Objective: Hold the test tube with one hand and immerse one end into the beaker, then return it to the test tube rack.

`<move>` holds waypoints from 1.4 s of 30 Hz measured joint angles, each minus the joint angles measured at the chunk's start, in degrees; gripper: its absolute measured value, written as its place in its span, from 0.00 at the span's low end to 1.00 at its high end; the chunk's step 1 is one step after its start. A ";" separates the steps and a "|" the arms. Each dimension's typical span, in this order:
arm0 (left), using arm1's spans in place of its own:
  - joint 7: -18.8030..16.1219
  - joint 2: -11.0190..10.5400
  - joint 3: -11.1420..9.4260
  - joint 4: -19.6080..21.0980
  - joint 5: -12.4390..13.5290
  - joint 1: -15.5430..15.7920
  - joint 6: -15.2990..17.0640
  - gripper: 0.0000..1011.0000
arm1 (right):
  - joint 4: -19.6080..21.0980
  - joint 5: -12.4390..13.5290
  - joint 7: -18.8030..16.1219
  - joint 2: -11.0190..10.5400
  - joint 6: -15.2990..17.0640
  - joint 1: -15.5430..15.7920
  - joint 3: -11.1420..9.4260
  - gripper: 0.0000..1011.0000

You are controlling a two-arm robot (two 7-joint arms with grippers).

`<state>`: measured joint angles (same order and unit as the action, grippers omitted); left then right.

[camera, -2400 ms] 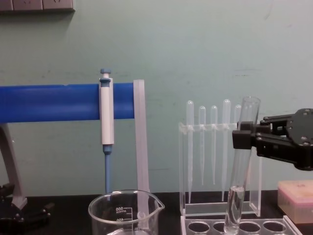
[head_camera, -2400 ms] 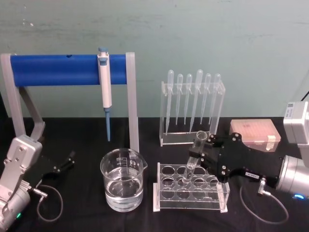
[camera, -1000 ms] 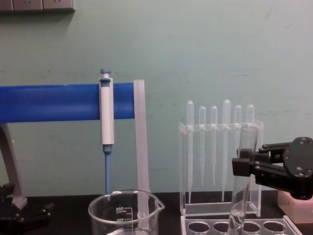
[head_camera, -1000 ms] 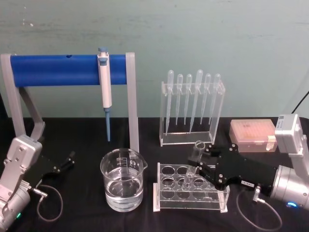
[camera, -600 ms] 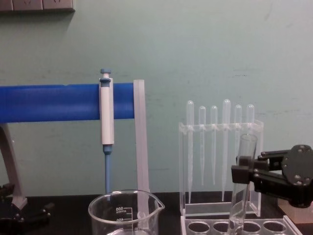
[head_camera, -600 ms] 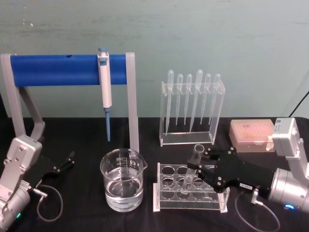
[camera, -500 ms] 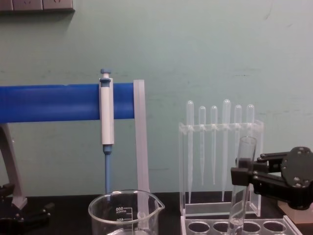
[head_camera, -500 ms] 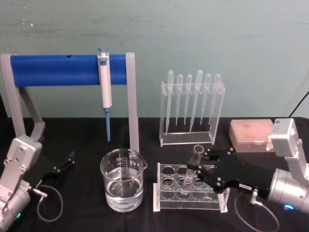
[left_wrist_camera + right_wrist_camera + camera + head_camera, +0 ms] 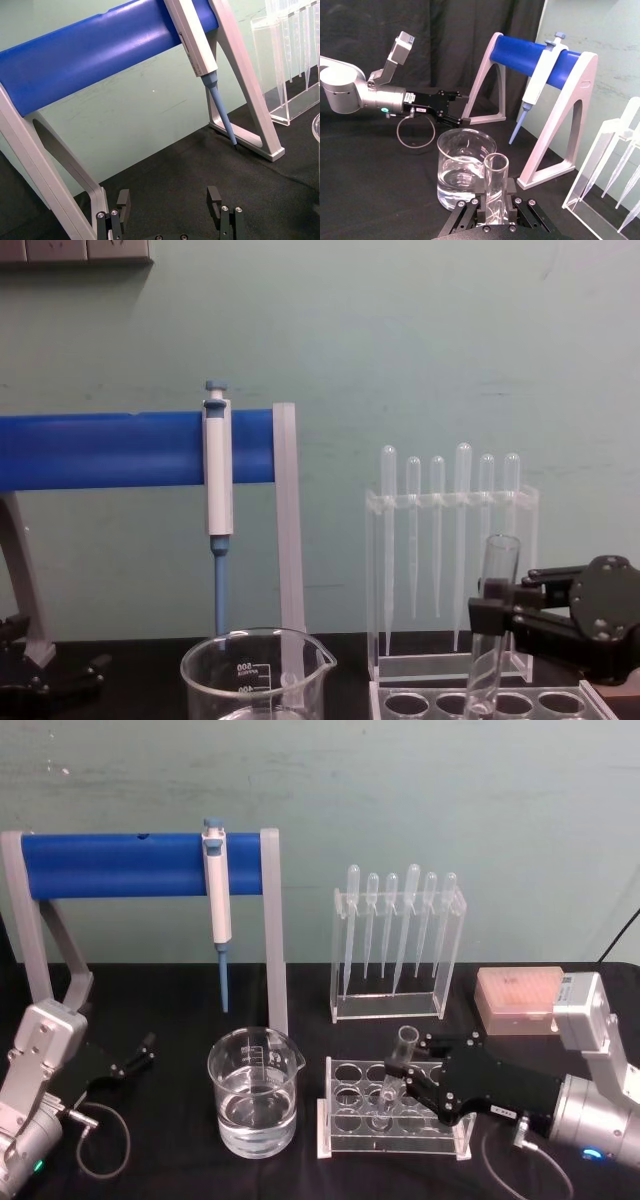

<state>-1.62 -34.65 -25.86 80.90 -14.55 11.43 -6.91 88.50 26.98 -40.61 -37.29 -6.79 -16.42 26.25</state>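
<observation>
The test tube [image 9: 396, 1068] is a clear glass tube that leans slightly, its rounded bottom down in a hole of the clear tube rack [image 9: 400, 1142]. My right gripper [image 9: 403, 1072] reaches in from the right and is shut on the tube's upper part, just under the rim. The right wrist view shows the test tube [image 9: 494, 186] clamped between the black fingers [image 9: 510, 191]. Left of the rack stands the beaker [image 9: 253, 1092], partly filled with clear liquid. The chest view has the test tube [image 9: 491, 632] and right gripper [image 9: 482, 616] above the rack. My left gripper [image 9: 168, 200] rests open at the far left.
A blue-barred stand [image 9: 140, 863] with a hanging pipette [image 9: 217, 890] rises behind the beaker. A clear holder of plastic pipettes [image 9: 398, 935] stands behind the tube rack, and a pink tip box [image 9: 522, 998] sits at the right. The table is covered in black cloth.
My right gripper has come down with the test tube, sinking its bottom deeper into the rack hole. The left arm has not moved.
</observation>
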 joint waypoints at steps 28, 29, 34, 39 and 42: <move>0.00 0.00 0.00 0.00 0.00 0.00 0.00 0.99 | -2.05 -1.03 0.41 1.84 -0.91 0.35 0.57 0.22; 0.00 0.00 0.00 0.00 0.00 0.00 0.00 0.99 | -2.05 -1.02 0.41 1.84 -0.90 0.35 0.56 0.22; 0.00 0.00 0.00 0.00 0.00 0.00 0.00 0.99 | -2.05 -1.01 0.41 1.84 -0.88 0.34 0.54 0.22; 0.00 0.00 0.00 0.00 0.00 0.00 0.00 0.99 | -2.04 -0.99 0.41 1.82 -0.84 0.32 0.54 0.22; 0.00 0.00 0.00 0.00 0.00 0.00 0.00 0.99 | -2.04 -0.99 0.41 1.80 -0.82 0.32 0.54 0.22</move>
<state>-1.62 -34.65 -25.86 80.90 -14.55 11.43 -6.91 86.47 25.99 -40.20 -35.49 -7.60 -16.11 26.79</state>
